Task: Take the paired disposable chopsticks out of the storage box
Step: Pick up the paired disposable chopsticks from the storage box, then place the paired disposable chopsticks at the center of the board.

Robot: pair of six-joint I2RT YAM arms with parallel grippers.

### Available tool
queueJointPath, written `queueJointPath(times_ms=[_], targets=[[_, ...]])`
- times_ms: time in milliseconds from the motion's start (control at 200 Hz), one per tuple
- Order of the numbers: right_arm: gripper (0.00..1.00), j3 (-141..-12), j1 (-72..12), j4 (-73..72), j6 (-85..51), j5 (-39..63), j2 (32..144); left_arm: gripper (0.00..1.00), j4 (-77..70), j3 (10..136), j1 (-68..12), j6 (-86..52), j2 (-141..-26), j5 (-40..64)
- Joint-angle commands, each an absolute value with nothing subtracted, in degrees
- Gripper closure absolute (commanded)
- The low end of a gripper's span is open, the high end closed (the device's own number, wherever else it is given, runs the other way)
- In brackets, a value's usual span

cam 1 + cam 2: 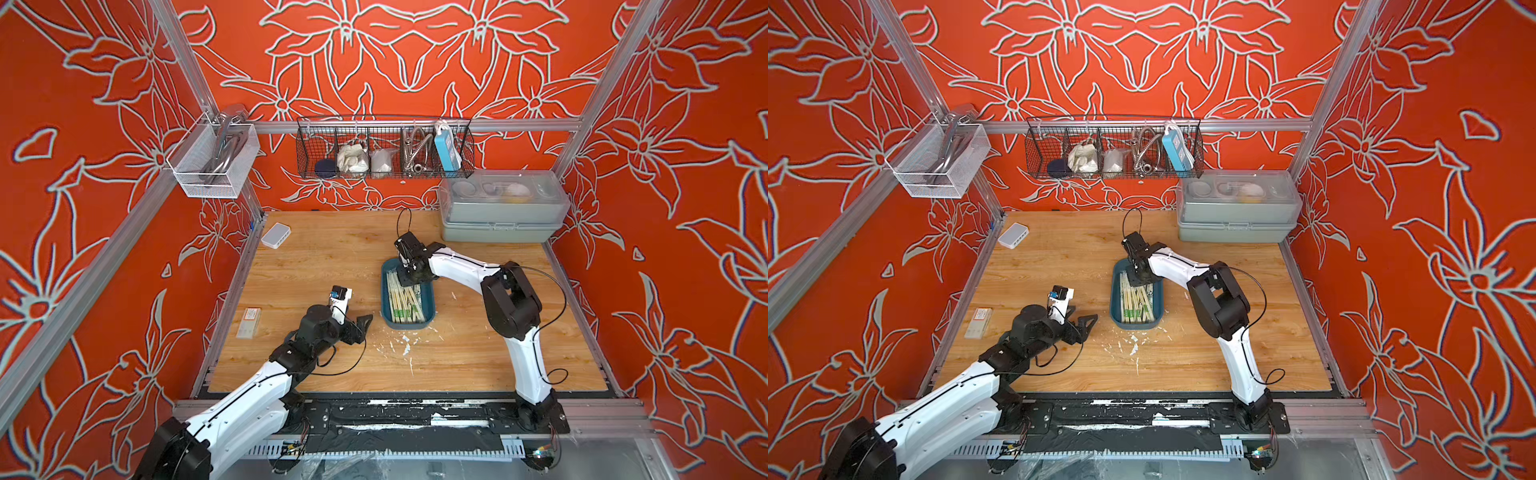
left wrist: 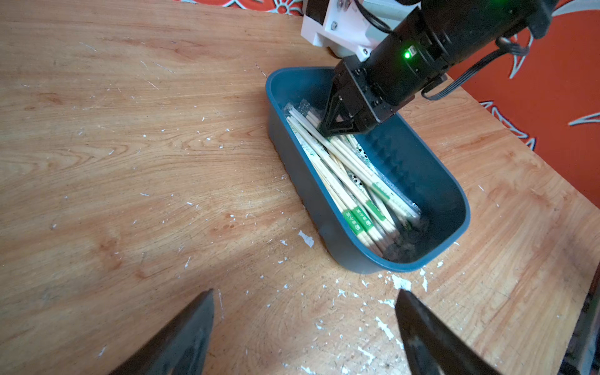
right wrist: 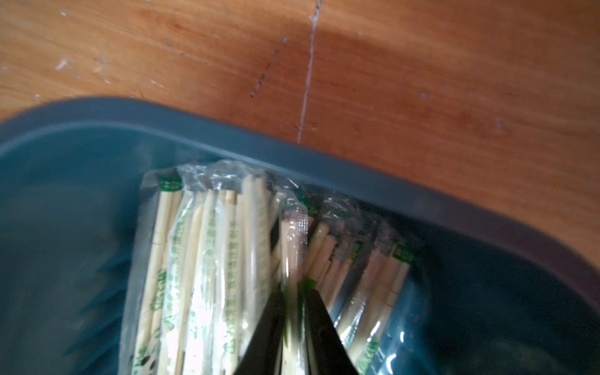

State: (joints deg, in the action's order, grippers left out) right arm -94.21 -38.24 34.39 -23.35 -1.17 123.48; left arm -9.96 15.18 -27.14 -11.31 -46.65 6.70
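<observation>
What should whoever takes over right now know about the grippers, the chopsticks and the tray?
Right gripper: down in the tray, shut on one sleeved pair near its end; the pair is not yet clear of the tray.
Left gripper: open, empty, above the table beside the tray.
Chopsticks: all in the tray; none seen on the table.
Done: one pair pinched.
Left: lift it out, set it down, then take the rest.

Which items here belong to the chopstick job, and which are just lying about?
Job: paired disposable chopsticks; storage box; right gripper, closed on one pair; left gripper, open.
Lying about: wire basket; grey lidded case; small white box; flat carton; white mesh basket.
</observation>
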Motion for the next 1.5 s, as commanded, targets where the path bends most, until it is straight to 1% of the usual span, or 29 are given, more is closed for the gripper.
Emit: queueJointPath(times_ms=[0,90,175,210,260,360,410,455,551,701,826,931,1201,1496], targets=[[0.86,-92.86,-38.06,36.69,-23.98,-3.54,121.83,0.13,-10.46,14.81,-27.51,-10.37,-46.58,6.6],[0.86,-92.65,-38.06,36.37,-24.26,-3.18,121.26,0.12,-10.46,14.77,-27.51,-10.37,-46.58,6.56],[0.84,-92.33,-38.03,35.64,-24.43,-2.9,121.05,0.12,-10.45,14.78,-27.51,-10.37,-46.58,6.58],[0.81,-92.53,-38.03,35.6,-24.43,-2.99,121.17,0.12,-10.46,14.81,-27.51,-10.37,-46.51,6.68],[0.74,-92.79,-37.97,35.51,-24.26,-2.9,121.52,0.12,-10.4,14.77,-27.51,-10.37,-46.49,6.69],[0.74,-93.66,-38.04,35.6,-23.82,-2.64,122.75,0.12,-10.37,14.83,-27.51,-10.37,-46.41,6.68],[0.75,-93.91,-37.97,35.6,-23.65,-2.77,123.51,0.12,-10.33,14.77,-27.51,-10.37,-46.33,6.59],[0.78,-94.39,-37.97,35.88,-23.47,-2.56,124.13,0.12,-10.37,14.78,-27.52,-10.36,-46.41,6.51],[0.87,-94.84,-37.97,36.34,-23.42,-2.3,124.51,0.12,-10.43,14.79,-27.52,-10.37,-46.58,6.5],[0.91,-94.86,-38.02,36.42,-23.79,-1.59,122.96,0.12,-10.8,14.76,-27.51,-10.34,-47.09,6.48],[0.92,-95.35,-38.0,37.57,-24.79,-1.16,120.88,0.12,-10.8,14.85,-27.55,-10.37,-47.42,6.58],[0.95,-95.71,-38.02,38.39,-25.82,-0.05,118.51,0.12,-10.98,14.77,-27.51,-10.37,-47.54,6.5],[0.96,-96.04,-37.73,39.89,-26.57,-0.44,112.65,0.12,-10.96,14.85,-27.51,-10.28,-47.73,6.32],[0.96,-88.84,-31.94,38.4,-30.57,-4.04,101.43,0.12,-11.4,14.51,-27.54,-10.45,-47.5,5.88]])
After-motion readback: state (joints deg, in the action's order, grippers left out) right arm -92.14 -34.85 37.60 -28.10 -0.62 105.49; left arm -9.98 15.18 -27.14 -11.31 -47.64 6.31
